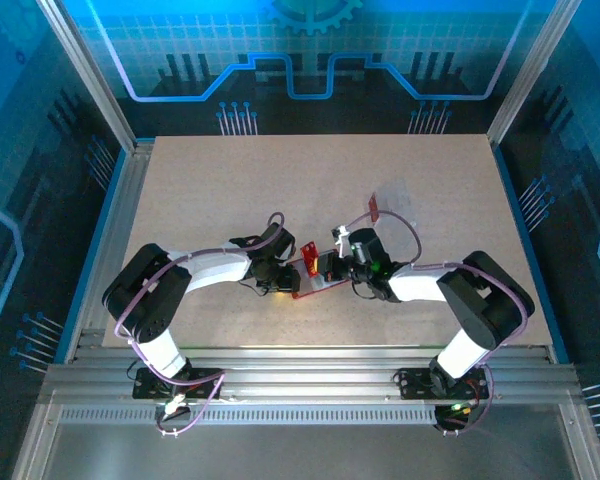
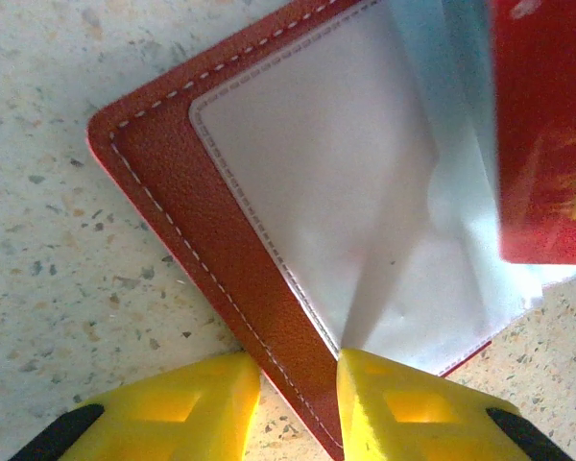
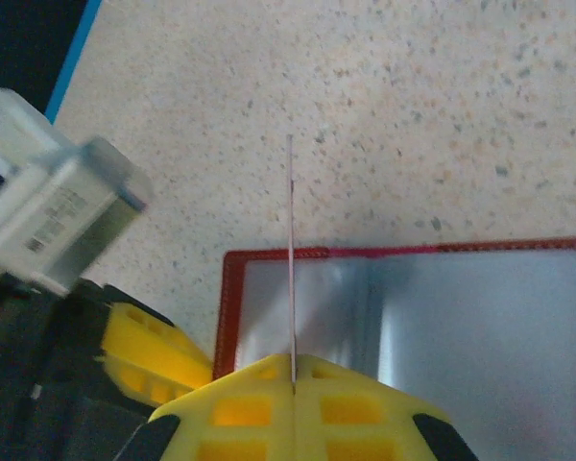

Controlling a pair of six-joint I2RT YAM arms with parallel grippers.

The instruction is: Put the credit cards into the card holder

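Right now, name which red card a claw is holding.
The red card pinched edge-up in the right claw, over the open card holder. The other red card sits farther back beside the clear bag.

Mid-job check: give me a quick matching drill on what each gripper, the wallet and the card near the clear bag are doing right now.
Column one:
1. left gripper
2. right gripper
3. card holder
4. red card by the clear bag

Column two:
A. shut on a thin card held edge-on above the wallet
B. lying open on the table, clear pockets facing up
C. part open at the wallet's leather edge
D. apart from both arms, farther back on the table

Pairs: 1-C, 2-A, 3-B, 4-D
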